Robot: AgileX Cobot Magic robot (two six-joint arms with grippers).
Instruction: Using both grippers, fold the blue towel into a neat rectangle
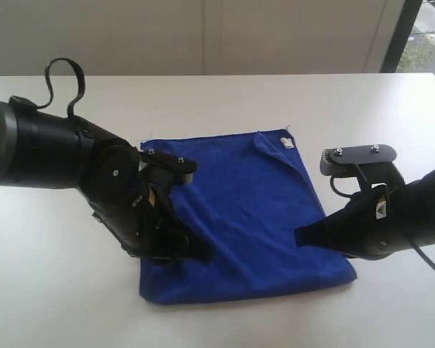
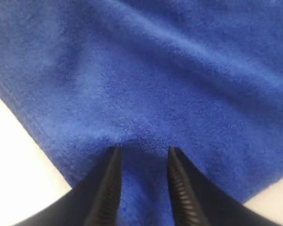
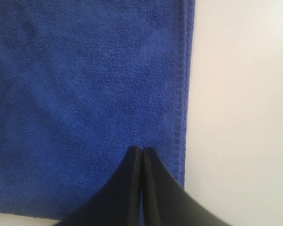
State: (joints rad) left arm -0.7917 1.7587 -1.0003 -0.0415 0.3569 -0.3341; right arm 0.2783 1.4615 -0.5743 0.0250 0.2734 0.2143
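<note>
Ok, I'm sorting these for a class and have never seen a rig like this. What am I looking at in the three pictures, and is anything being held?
This is a robot with two black arms, each ending in a two-fingered tool. The wide picture comes from a camera off the arms. The other two come from cameras on the wrists, looking along the fingers. On the white table lies one blue towel, spread fairly flat, with a far corner turned over near a small white tag. The left tool has its fingers apart, pressed into the towel near one edge, with cloth puckering between them. The right tool is shut, its tip over the towel beside a stitched edge, with nothing visible between its fingers. Nothing is lifted yet.
</note>
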